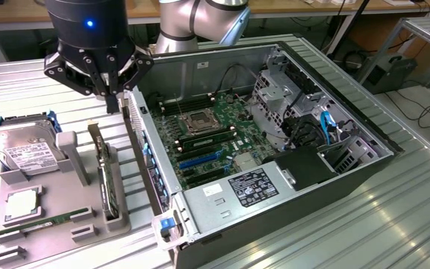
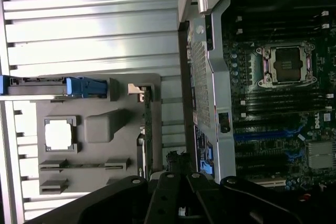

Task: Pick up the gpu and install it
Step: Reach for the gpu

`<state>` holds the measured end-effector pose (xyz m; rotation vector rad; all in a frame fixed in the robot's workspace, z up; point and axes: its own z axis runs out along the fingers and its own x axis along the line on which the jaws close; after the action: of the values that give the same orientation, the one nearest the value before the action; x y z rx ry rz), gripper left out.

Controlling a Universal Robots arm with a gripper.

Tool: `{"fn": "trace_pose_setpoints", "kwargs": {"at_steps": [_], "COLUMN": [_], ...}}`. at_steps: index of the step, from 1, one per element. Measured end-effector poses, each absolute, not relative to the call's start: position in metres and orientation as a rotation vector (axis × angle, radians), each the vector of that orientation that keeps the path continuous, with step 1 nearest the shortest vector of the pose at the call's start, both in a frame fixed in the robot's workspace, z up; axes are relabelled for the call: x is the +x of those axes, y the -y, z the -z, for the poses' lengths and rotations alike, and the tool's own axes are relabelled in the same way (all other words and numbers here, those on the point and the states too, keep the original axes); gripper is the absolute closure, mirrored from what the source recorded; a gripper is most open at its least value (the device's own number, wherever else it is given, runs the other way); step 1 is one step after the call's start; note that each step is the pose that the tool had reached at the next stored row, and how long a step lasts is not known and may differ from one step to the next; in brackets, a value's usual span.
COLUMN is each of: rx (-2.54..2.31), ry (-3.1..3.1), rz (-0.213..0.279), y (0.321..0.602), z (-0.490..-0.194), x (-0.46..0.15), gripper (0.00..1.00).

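A: Obs. L→R, all positions ref. the grey fixture (image 1: 60,191). Go.

B: Fixture's far corner, exterior view's left: hard drive (image 1: 22,152) lying flat, white label up, blue tabs at its side. Nearer corner on the same side: square processor chip (image 1: 22,205), flat in its pocket. Along the fixture's near edge: green memory stick (image 1: 45,222) in a shallow groove.

A: And the gpu?

B: The gpu (image 1: 104,174) stands on its long edge in the slot along the fixture's side on the exterior view's right. Thin, black, upright. Seated in the fixture, not lifted, not in the PC.

A: End effector?

B: The gripper (image 1: 112,107) hangs above the fixture's far corner on that same side, over the gpu's far end. It is near the card but apart from it, no contact seen. Fingers pressed together, nothing betw. them.

A: Further right?

B: The PC case (image 1: 192,67) lies just beside the fixture, side panel off, motherboard (image 1: 215,143) exposed w/ blue expansion slots (image 1: 200,160) in view. Fixture and case both rest on the slatted metal table (image 1: 394,213).
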<state>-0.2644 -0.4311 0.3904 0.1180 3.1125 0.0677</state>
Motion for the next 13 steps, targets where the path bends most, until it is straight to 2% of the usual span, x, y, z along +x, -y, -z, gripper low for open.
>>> {"fn": "trace_pose_setpoints", "kwargs": {"at_steps": [13], "rx": [0.118], "ry": [-3.113], "rz": [-0.068], "y": [0.4359], "z": [-0.3901], "x": [-0.2645], "gripper": [0.89]}}
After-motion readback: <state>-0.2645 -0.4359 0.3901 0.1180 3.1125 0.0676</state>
